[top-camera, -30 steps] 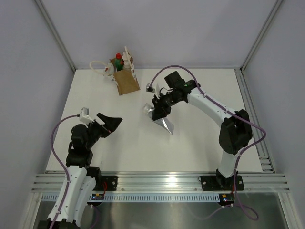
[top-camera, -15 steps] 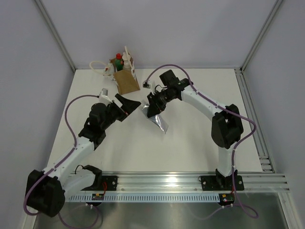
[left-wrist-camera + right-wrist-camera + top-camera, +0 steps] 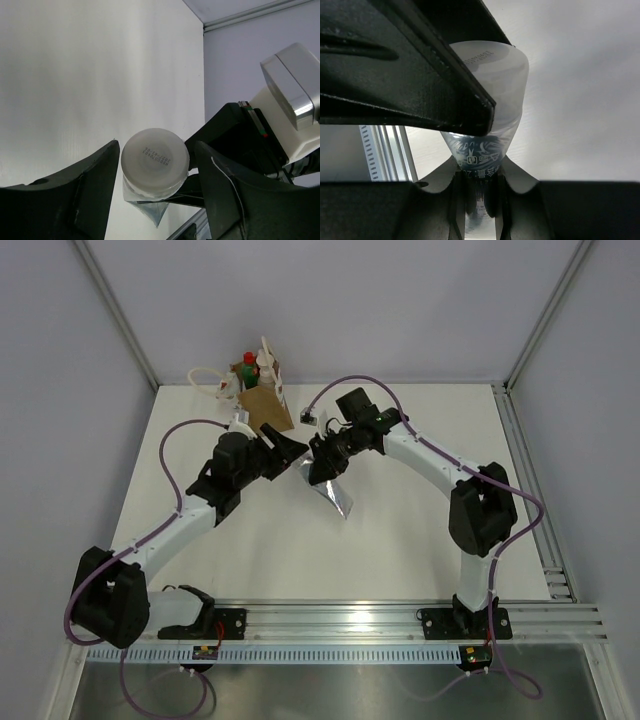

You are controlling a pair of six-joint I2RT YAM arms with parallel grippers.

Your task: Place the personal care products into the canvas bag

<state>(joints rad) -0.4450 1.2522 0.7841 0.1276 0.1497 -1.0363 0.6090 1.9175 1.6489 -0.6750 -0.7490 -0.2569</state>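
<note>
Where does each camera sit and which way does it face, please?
Top external: above and behind the bases, looking down at the white table, tan-brown canvas bag and both arms.
Left wrist: on the left arm, facing the silver-grey flat tube inside the open left gripper.
Right wrist: on the right arm, looking along the right gripper shut on the tube.
Shared: all three show the tube.

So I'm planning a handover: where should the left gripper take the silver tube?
Grip the silver tube by its round white cap, end-on. The right gripper is shut on the flat body, and the cap faces the left gripper, between its open fingers.
</note>
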